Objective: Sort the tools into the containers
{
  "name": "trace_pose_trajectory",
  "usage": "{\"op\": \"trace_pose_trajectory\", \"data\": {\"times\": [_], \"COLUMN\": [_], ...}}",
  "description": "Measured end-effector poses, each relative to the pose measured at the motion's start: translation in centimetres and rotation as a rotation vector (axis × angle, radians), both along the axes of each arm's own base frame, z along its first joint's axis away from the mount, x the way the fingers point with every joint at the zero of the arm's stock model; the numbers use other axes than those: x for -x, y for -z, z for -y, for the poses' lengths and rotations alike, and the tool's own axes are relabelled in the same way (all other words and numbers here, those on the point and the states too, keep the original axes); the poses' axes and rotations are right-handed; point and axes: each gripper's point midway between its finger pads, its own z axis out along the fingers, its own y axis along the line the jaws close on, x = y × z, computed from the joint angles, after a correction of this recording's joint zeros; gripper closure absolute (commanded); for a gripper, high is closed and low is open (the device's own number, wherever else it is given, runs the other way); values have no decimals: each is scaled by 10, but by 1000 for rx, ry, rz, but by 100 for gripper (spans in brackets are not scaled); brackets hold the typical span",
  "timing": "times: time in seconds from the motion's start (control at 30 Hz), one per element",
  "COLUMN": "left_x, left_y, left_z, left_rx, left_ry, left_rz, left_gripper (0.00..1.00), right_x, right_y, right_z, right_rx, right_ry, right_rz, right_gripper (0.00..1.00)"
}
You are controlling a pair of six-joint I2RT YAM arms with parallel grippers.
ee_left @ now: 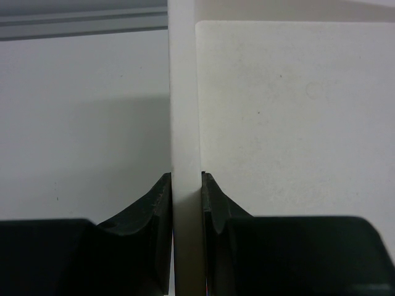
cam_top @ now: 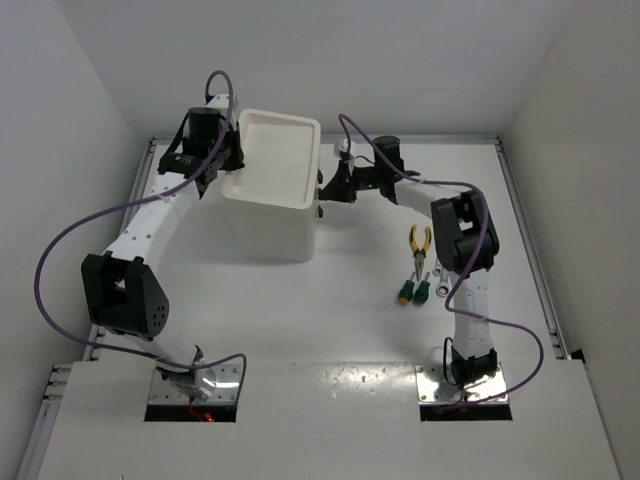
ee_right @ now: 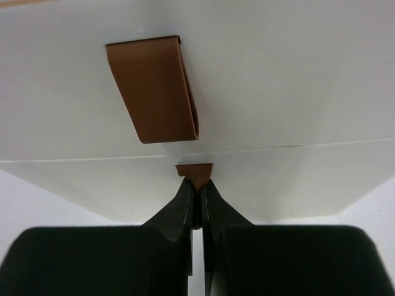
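Status: sorting hasn't started, judging by where things lie.

- Left jaws are pinched narrow on the thin left wall [ee_left: 185, 111] of the white plastic box-shaped drawer unit [cam_top: 270, 230], one pad on each side of it. My guess is I'm bracing the unit.
- Right jaws are closed tight on a small red-brown knob [ee_right: 194, 168] on the unit's right face. A second, bigger-looking red-brown knob [ee_right: 154, 89] sits just above it, untouched.
- From overhead the drawer doesn't look pulled out. The wrist view can't confirm that.
- No tool shows in the shallow rimmed tray top [cam_top: 283, 122].

All the tools lie on the white desk [cam_top: 330, 330], right of the unit and well apart from it:
- yellow-handled pliers [cam_top: 420, 240]
- two green-handled screwdrivers with orange tips [cam_top: 405, 291] [cam_top: 423, 291], side by side
- slim silver metal wrench [cam_top: 437, 270] just beside them. I can't resolve a second one at this size.

Left to do: open the drawer, then pick and place every tool.

In the way:
- Both jaws are busy on the unit, so one has to let go before any pick.
- My right arm's black elbow [cam_top: 465, 240] sits right next to the tool cluster and partly over it, so reaching back needs care.
- The purple cable [cam_top: 45, 260] loops wide on the left, away from the tools.
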Motion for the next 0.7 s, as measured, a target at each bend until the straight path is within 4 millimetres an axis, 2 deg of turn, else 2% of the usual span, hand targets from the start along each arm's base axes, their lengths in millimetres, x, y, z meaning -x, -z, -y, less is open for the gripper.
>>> {"op": "trace_pose_trajectory", "data": {"times": [0.2, 0.5, 0.7], "left_x": [0, 0, 0], "left_y": [0, -1, -1], "left_z": [0, -1, 0], "left_rx": [2, 5, 6], "left_ry": [-2, -7, -8], "left_rz": [3, 6, 6], "left_gripper": [100, 100, 100], "right_x": [0, 4, 15], "right_y": [-1, 2, 4], "right_z": [16, 79, 107], "right_rx": [22, 92, 128], "right_ry": [23, 92, 128], "right_rz": [-13, -58, -85], "right_gripper": [100, 100, 100]}}
